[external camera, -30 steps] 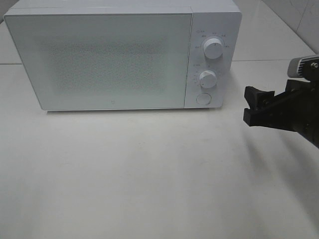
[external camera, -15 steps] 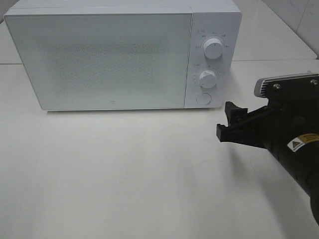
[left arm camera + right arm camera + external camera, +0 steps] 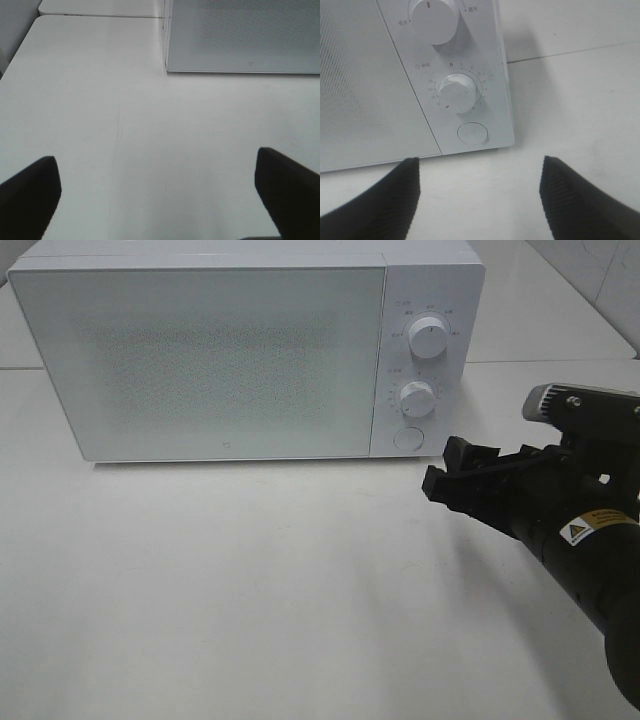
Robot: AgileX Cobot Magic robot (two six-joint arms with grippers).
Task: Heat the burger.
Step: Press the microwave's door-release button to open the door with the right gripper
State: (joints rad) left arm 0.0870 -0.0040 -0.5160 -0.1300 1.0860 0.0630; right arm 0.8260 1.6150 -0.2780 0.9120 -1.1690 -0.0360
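Found right gripper (image 3: 445,468) centre right of overhead frame, jaws apart, gripping nothing, near round button (image 3: 407,438) of white microwave (image 3: 220,360). Found left gripper (image 3: 155,165) spread wide over table (image 3: 150,125). Cannot tell burger position; microwave door shut.

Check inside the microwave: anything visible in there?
Nothing inside can be seen. The microwave has its door shut, and the door's dotted panel reads opaque in every view. Whether the burger is in there cannot be told; no view shows it.
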